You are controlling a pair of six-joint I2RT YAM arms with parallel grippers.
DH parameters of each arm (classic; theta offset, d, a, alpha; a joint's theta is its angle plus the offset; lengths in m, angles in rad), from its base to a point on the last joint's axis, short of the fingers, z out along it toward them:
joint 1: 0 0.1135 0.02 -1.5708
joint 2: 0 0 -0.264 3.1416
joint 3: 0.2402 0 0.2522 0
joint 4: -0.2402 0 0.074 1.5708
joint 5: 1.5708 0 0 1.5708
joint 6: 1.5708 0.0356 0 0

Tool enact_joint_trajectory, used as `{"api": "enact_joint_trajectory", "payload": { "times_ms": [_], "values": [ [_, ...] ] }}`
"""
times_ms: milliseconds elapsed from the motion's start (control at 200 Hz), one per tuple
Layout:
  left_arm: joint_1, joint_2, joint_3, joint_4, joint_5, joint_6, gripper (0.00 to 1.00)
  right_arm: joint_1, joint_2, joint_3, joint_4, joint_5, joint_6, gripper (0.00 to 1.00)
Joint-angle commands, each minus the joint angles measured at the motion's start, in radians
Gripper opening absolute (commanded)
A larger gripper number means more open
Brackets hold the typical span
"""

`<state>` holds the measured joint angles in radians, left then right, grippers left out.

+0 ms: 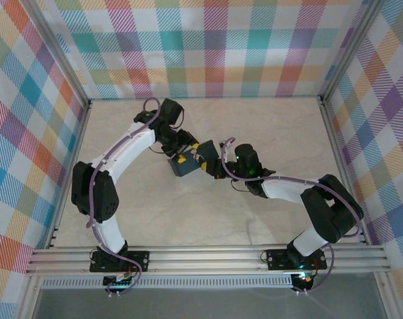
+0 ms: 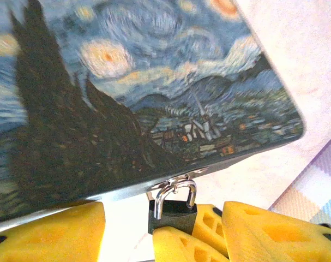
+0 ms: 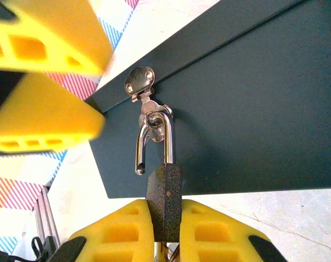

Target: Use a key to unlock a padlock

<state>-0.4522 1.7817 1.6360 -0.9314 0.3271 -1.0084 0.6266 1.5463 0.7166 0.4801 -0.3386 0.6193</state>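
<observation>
Padlock (image 3: pixel 164 196) body, dark and speckled, sits pinched tight between the yellow fingers of the right gripper (image 3: pixel 164 214). Its silvery shackle (image 3: pixel 168 136) stands open, with one leg hanging free of the body and the curve hooked through the hasp (image 3: pixel 139 82) on the tin (image 3: pixel 252 109). Just beyond, the left gripper (image 2: pixel 162 224) straddles the lock with its fingers spread apart, gripping nothing. The tin lies in the middle of the table (image 1: pixel 254 219), between the two arms.

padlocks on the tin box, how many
1: a small dark-bodied padlock with a silvery shackle, hooked through the silvery hasp on the dark blue starry-night tin box. Other sides of the tin are hidden.
</observation>
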Motion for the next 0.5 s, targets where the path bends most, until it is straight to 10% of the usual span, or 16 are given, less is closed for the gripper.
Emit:
{"api": "enact_joint_trajectory", "payload": {
  "times_ms": [0, 195, 495],
  "values": [
    [0.031, -0.045, 0.082, -0.100, -0.077, 0.090, 0.58, -0.008, -0.067, 0.080, -0.151, -0.015, -0.114, 0.00],
    [0.041, -0.018, 0.169, -0.199, -0.276, 0.302, 0.58, -0.008, -0.119, 0.154, -0.379, 0.038, -0.316, 0.00],
    [0.008, 0.036, 0.108, -0.172, -0.127, 0.436, 0.55, -0.009, -0.130, 0.284, -0.608, 0.085, -0.553, 0.00]
  ]
}}
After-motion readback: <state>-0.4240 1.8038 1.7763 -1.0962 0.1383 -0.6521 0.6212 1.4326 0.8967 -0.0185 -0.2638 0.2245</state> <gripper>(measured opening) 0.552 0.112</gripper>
